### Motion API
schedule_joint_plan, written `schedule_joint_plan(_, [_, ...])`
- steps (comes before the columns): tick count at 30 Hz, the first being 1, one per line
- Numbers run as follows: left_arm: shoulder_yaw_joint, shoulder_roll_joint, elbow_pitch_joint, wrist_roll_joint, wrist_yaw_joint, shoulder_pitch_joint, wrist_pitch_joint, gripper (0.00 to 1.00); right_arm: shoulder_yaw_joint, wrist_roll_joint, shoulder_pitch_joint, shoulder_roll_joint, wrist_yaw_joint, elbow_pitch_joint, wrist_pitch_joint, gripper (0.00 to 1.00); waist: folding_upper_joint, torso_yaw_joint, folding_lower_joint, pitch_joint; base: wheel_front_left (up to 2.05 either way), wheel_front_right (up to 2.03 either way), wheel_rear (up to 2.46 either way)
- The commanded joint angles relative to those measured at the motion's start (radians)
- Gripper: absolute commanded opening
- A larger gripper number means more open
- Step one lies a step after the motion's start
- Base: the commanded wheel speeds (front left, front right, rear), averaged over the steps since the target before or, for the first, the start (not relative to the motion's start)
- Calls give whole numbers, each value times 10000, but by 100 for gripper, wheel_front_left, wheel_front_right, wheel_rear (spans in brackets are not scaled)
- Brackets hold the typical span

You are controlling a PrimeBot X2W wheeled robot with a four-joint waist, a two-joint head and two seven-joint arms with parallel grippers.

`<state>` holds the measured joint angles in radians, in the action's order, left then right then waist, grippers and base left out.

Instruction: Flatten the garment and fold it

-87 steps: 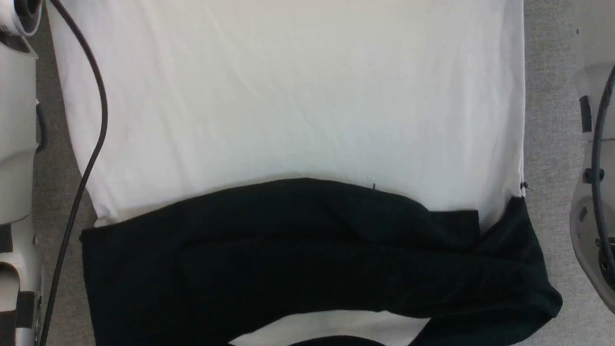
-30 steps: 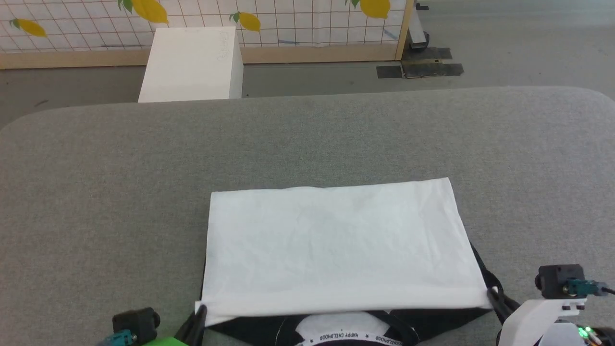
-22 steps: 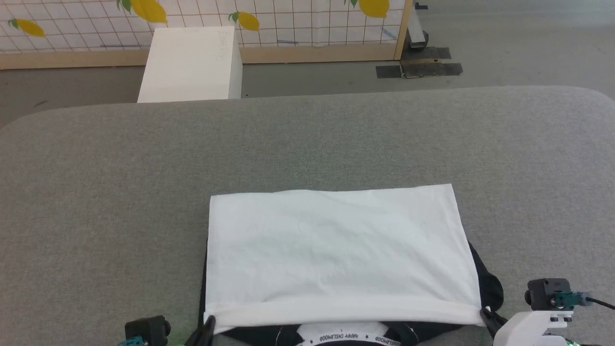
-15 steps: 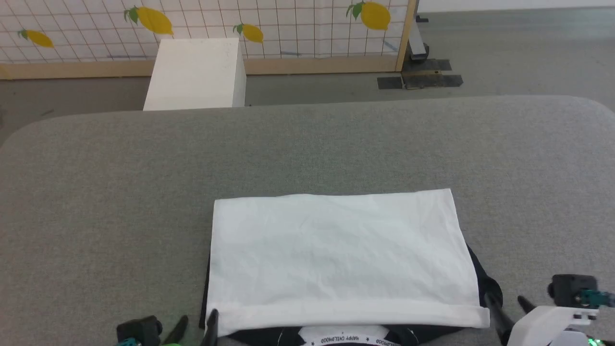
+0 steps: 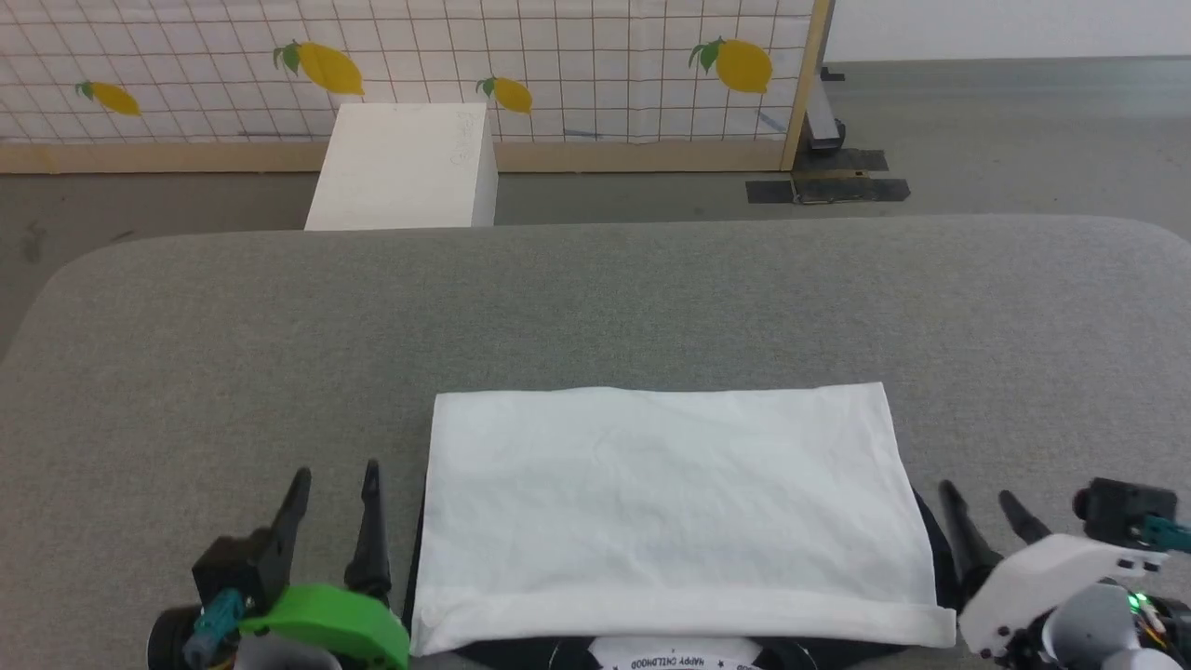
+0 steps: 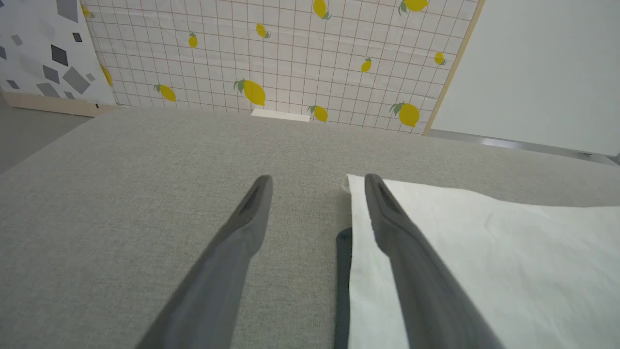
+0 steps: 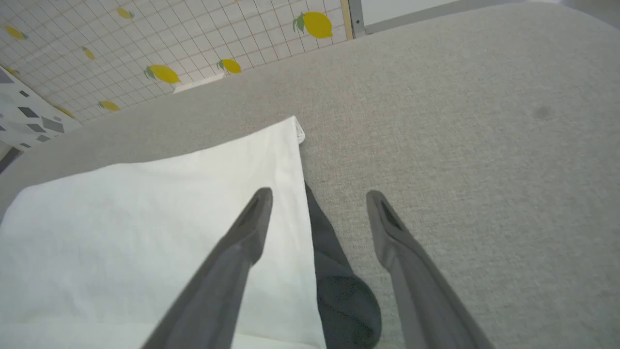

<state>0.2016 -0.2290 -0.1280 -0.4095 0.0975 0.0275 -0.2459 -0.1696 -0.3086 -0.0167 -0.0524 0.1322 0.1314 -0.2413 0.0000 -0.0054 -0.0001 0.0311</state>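
My left gripper (image 5: 336, 475) & right gripper (image 5: 975, 493) were both spread wide, holding nothing, just beside the folded soft white shirt w/ black sleeves (image 5: 670, 502) on the grey cloth table (image 5: 595, 307).

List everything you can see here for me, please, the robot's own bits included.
shirt: one, white with black showing at its near edge and sides, folded flat on the near middle of the table.
table: one, grey fabric top with rounded corners, under the shirt.
box: one, white, on the floor just beyond the table's far edge.
screen: one, white grid with yellow lemons and a wooden frame, behind the box.
floor: grey, beyond the table.
plates: dark, flat on the floor at the foot of the screen's post.
left gripper: one, dark fingers on a green piece, open and empty, left of the shirt.
right gripper: one, dark fingers on a white piece, open and empty, right of the shirt.
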Motion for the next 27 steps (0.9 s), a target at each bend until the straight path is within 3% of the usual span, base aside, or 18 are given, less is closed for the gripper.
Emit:
schedule_joint_plan(1, [-72,21,-126,142,-35,-359,-96,100,60,-10,330,21,-15,354,32,100,0,22,1,6,0,0,0])
schedule_joint_plan(10, [-623,455,-148,1051,-225,-1360,-155,100,29,455,1757,21,-15,3126,-1162,100,0,64,1,38,0,0,0])
schedule_joint_plan(18, [-1025,770,-500,1351,-560,-1531,-157,100,321,367,2378,22,-15,4725,-2445,100,0,78,1,19,0,0,0])
schedule_joint_plan(19, [-1053,799,-549,1367,-601,-1528,-157,100,404,284,2392,22,-15,4848,-2617,95,0,85,1,8,0,0,0])
schedule_joint_plan(20, [-1081,830,-602,1389,-651,-1524,-157,100,533,131,2394,22,-15,4957,-2817,49,0,95,1,-7,0,0,0])
schedule_joint_plan(22, [-1152,882,-668,1425,-723,-1508,-157,100,701,-42,2391,22,-15,4973,-2915,13,0,106,1,-30,0,0,0])
schedule_joint_plan(23, [-1259,943,-717,1488,-804,-1483,-157,100,697,-52,2370,22,-15,4759,-2641,0,0,111,1,-41,0,0,0])
schedule_joint_plan(27, [-1380,1031,-745,1569,-892,-1450,-158,100,236,355,2323,22,-15,4339,-2159,0,0,107,1,-39,0,0,0])
